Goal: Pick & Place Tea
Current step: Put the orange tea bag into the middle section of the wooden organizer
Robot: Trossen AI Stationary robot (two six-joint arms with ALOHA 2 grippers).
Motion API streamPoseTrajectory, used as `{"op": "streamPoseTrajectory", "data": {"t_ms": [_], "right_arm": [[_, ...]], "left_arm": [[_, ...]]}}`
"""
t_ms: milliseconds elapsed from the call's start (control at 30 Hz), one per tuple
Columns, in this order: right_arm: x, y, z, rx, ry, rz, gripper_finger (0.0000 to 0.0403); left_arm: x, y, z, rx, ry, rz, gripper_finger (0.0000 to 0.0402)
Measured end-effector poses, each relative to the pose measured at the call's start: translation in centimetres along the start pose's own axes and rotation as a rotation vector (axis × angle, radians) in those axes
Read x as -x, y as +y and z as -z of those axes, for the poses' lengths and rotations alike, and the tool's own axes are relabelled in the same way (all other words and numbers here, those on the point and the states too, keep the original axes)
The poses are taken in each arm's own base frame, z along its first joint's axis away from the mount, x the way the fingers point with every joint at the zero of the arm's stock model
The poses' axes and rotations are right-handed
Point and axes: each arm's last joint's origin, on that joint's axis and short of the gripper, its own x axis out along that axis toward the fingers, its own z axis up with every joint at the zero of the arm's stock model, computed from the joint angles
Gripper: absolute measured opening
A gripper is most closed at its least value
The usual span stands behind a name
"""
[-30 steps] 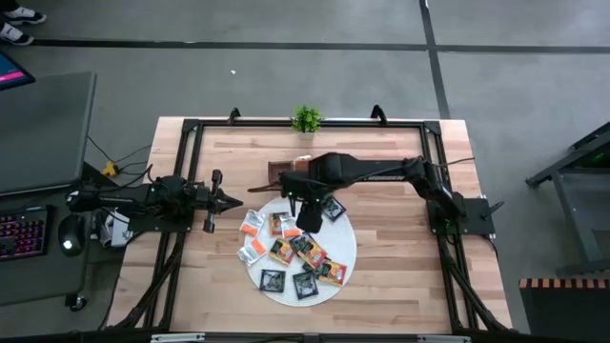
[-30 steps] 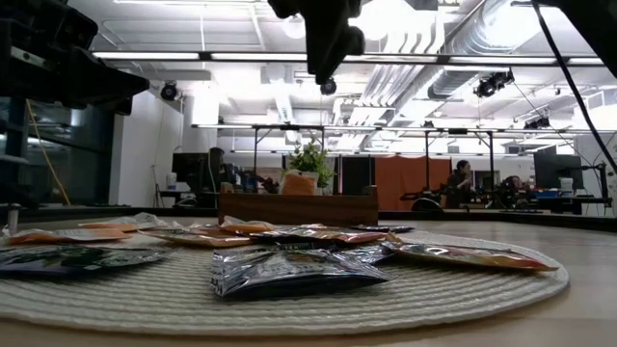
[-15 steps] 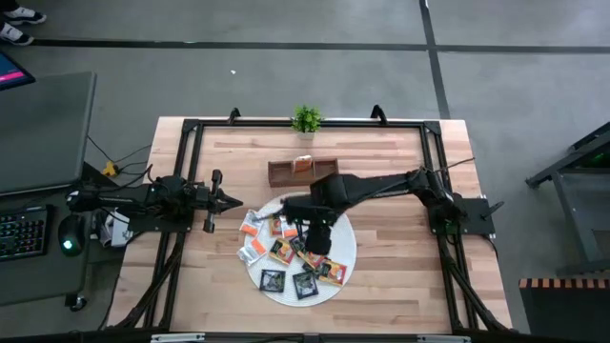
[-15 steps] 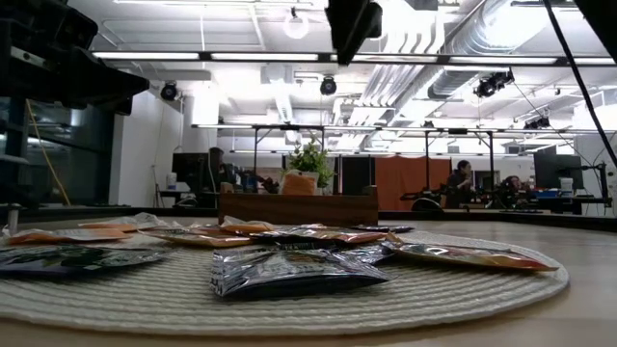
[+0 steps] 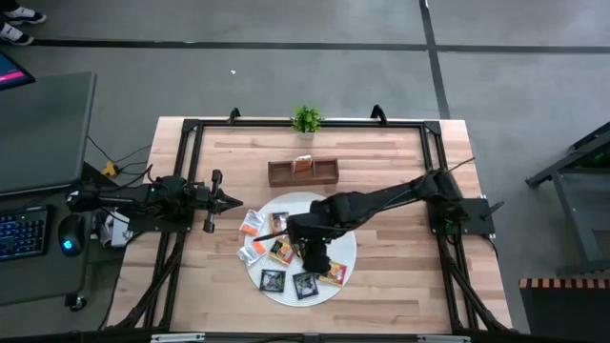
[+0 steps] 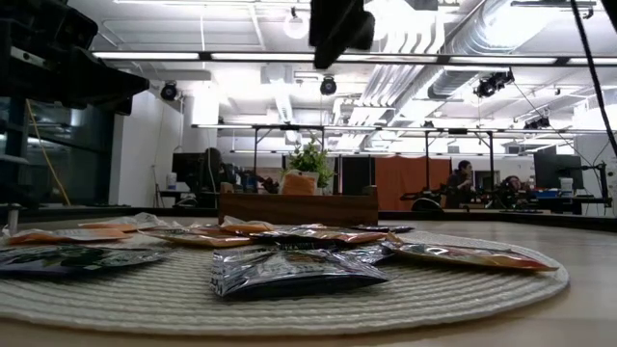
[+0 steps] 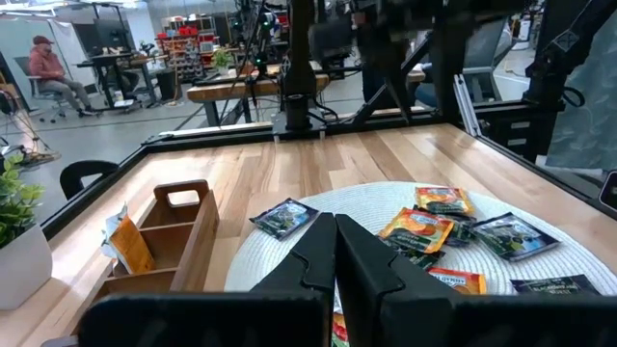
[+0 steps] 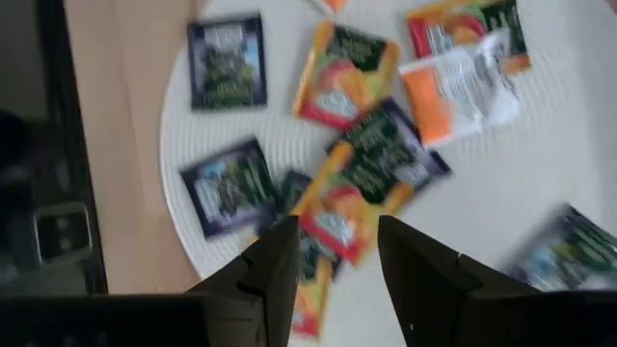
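right end effector: above the round white woven mat, over the middle of the sachet pile – fingers apart, nothing between them (right wrist view looks straight down on the sachets, well clear of them)
left end effector: parked at the bench's left side, just off the mat's edge – fingers pressed together, holding nothing
tea sachets: scattered flat on the mat, some overlapping – black ones toward the near edge, orange/yellow ones mid-pile, white-with-orange ones at the left edge, toward the left arm
sachet under the right fingers: black and orange, lying across its neighbours (untouched)
wooden tray: three compartments, on the bench beyond the mat, apart from it – one orange sachet stands in the middle compartment
potted plant: at the bench's far edge, behind the tray
bench: light wood, black frame rail round it
low view: sachets in the foreground on the mat, tray behind, right arm's end hanging in from the top of frame
room: people seated at desks in the background
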Motion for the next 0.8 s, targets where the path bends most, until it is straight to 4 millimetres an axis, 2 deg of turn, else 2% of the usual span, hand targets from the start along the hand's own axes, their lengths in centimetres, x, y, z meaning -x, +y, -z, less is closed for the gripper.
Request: {"op": "streamPoseTrajectory", "data": {"t_ms": [167,400,600,800], "right_arm": [[-2.4,-1.3,1.6,-0.084,-0.131,-0.053,0.0139],[-6.0,-6.1,2.5,-0.241,-0.183,-0.096,0.0139],[-6.9,-9.9,2.4,-0.309,-0.216,-0.007,0.0141],[-7.7,-11.5,1.2,-0.200,-0.255,0.042,0.0155]], "left_arm": [[0.0,0.0,0.0,0.000,0.000,0.000,0.0001],[0.0,0.0,0.0,0.000,0.000,0.000,0.0001],[0.0,0.0,0.0,0.000,0.000,0.000,0.0001],[0.0,0.0,0.0,0.000,0.000,0.000,0.0001]]}}
